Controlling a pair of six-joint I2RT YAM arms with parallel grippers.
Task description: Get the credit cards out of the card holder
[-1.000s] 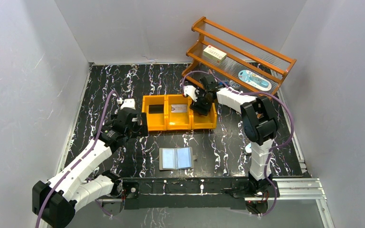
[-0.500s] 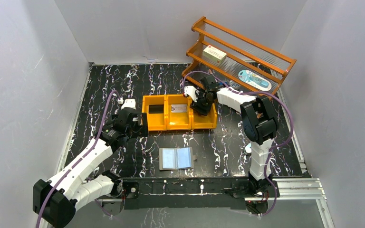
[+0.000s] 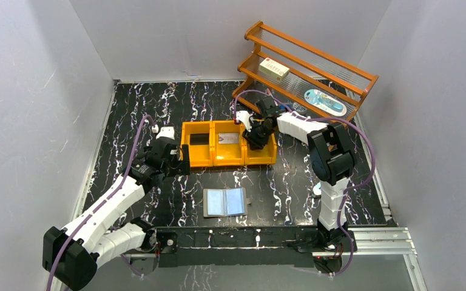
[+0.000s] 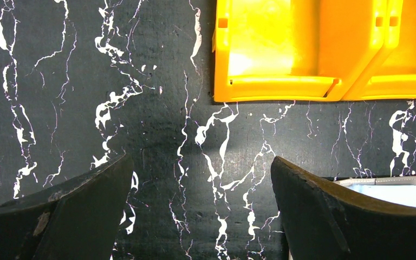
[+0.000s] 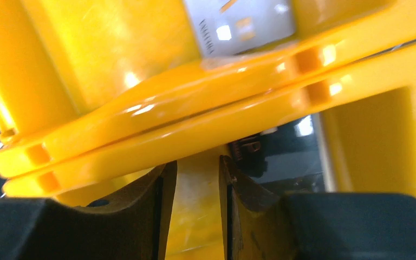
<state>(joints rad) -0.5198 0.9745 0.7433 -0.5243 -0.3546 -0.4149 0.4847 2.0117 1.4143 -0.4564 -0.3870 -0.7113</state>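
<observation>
Snagging worries me: my narrow-jawed right gripper (image 5: 197,162), deep in the orange plastic bin (image 3: 227,162), could drag it; left gripper (image 4: 200,160) gapes wide.

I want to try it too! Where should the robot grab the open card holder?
The card holder lies open and flat on the table, so probably pinch one thin outer edge, coming down from above at a slant; its wide face offers nothing to close on.

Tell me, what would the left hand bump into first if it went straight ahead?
Probably the bare black table, just short of the orange bin; the open left hand points down at it.
</observation>
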